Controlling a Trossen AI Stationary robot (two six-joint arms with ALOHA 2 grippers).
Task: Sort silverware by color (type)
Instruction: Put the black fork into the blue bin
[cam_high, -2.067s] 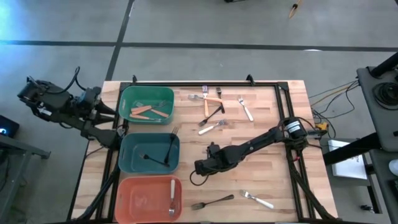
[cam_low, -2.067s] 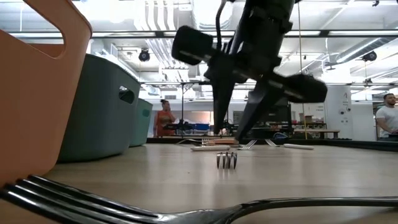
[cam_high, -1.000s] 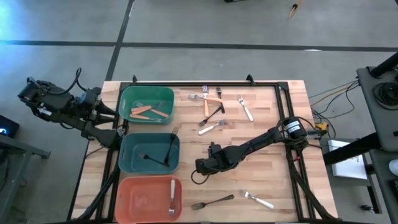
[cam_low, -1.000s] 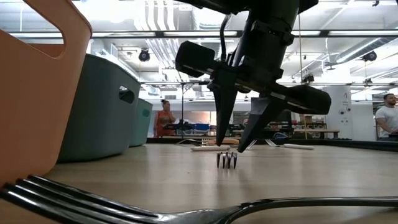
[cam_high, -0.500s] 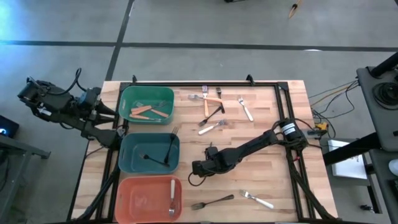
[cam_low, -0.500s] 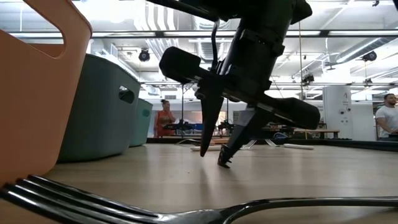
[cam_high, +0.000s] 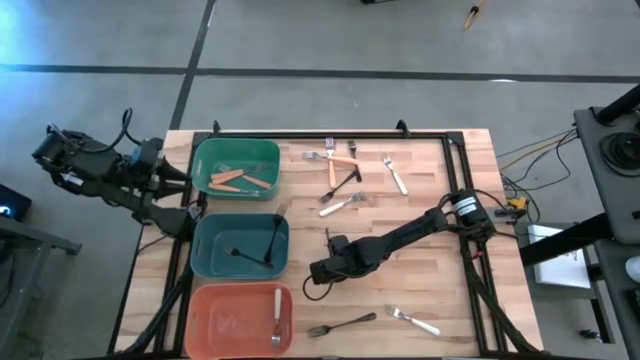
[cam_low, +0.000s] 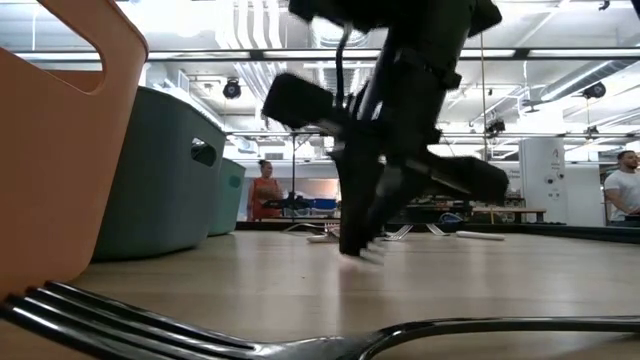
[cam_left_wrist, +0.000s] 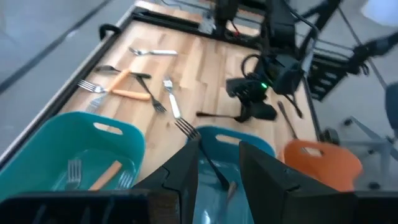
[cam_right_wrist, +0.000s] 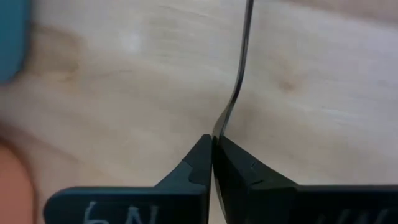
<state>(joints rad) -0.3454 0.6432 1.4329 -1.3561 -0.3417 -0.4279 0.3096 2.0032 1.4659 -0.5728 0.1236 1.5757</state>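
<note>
My right gripper (cam_high: 318, 270) is low over the table's middle, just right of the teal bin (cam_high: 240, 245), shut on a black fork (cam_right_wrist: 239, 74). The fork's handle (cam_high: 328, 238) runs from the fingers toward the far edge. The teal bin holds black forks, the green bin (cam_high: 236, 168) holds orange-handled forks, and the salmon bin (cam_high: 240, 315) holds a white-handled one. Several loose forks (cam_high: 340, 175) lie at the far middle. My left gripper (cam_left_wrist: 219, 146) waits open, over the table's left edge by the green bin. My right gripper pinches the black fork between its two fingertips at the curved neck by the tines (cam_right_wrist: 217, 127). The fingers point down, slanting toward the table's left. The fork is turned on its edge, and its tines (cam_low: 372, 252) show just below the fingers. Whether its handle end is clear of the wood, I cannot tell.
A black fork (cam_high: 345, 325) and a white-handled fork (cam_high: 415, 321) lie near the front edge; another white-handled fork (cam_high: 396, 176) lies at the far right. In the low view the salmon bin (cam_low: 60, 150) and a fork (cam_low: 300, 340) stand close. People show in the room behind.
My right gripper has gone down and slightly toward the table's left over the black fork's tine end, then shut on it. The fork, which lay flat with its tines toward the near edge, has turned onto its edge.
</note>
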